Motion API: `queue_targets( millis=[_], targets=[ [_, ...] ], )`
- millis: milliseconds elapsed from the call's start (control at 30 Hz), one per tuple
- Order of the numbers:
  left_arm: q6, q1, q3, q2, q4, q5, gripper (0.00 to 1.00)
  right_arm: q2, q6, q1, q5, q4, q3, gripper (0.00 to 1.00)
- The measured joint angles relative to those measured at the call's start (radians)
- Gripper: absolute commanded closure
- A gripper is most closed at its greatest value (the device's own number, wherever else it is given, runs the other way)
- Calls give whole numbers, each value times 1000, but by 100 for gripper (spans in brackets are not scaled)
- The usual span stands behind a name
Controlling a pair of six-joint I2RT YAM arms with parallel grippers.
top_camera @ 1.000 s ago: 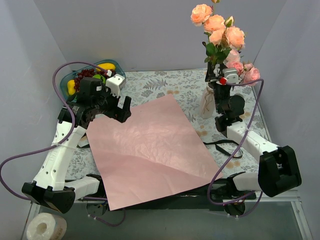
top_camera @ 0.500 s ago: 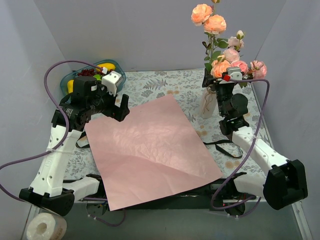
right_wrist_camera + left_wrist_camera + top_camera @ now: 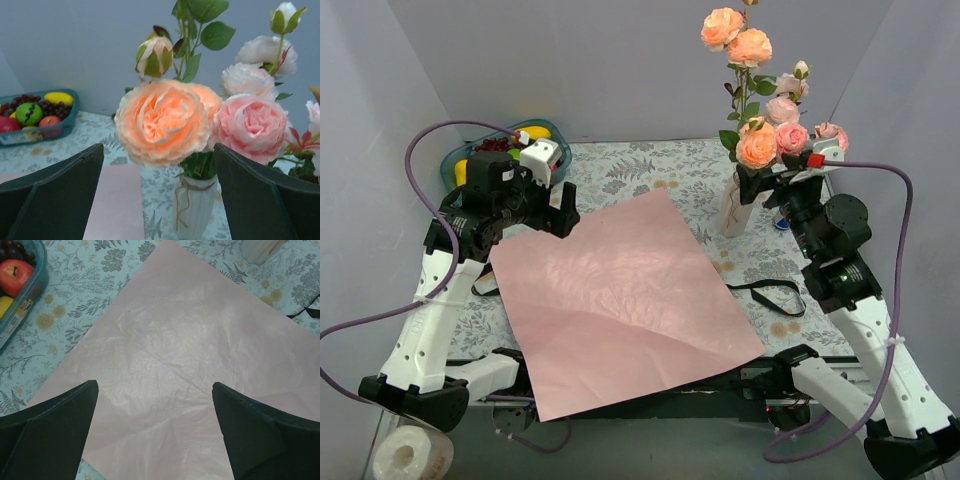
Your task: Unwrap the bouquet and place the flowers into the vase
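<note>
Right end effector [image 3: 752, 186] has backed off, open, from flowers [image 3: 757, 148] in vase [image 3: 732, 212].

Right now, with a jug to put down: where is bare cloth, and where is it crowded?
Bare cloth runs along the back, between the fruit tray and the vase, beyond the far corner of the paper. The paper itself lies flat with nothing on it, the left gripper open above it. Crowded: the right side, with the ribbon, the right gripper and the flowers.

Roses [image 3: 760, 145] set upright in white vase [image 3: 732, 212].
Pink wrapping sheet [image 3: 620, 300] is spread flat; black ribbon [image 3: 765, 285] is laid just beside it.
</note>
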Motion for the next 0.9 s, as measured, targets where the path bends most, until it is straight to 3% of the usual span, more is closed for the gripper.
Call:
queue_targets(
  millis=[267,467,633,900],
  targets=[
    [-63,0,-21,-1,47,-108,2,-182,10,0,-206,-319,-38,2],
    [-94,1,-124,-30,69,-133,2,-214,64,0,-220,-566,-43,2],
    [-99,1,-234,-88,79,-155,2,-314,151,0,-222,-694,-159,2],
    [-114,1,-333,-145,67,-175,2,-412,226,0,-184,-785,-181,2]
  ],
)
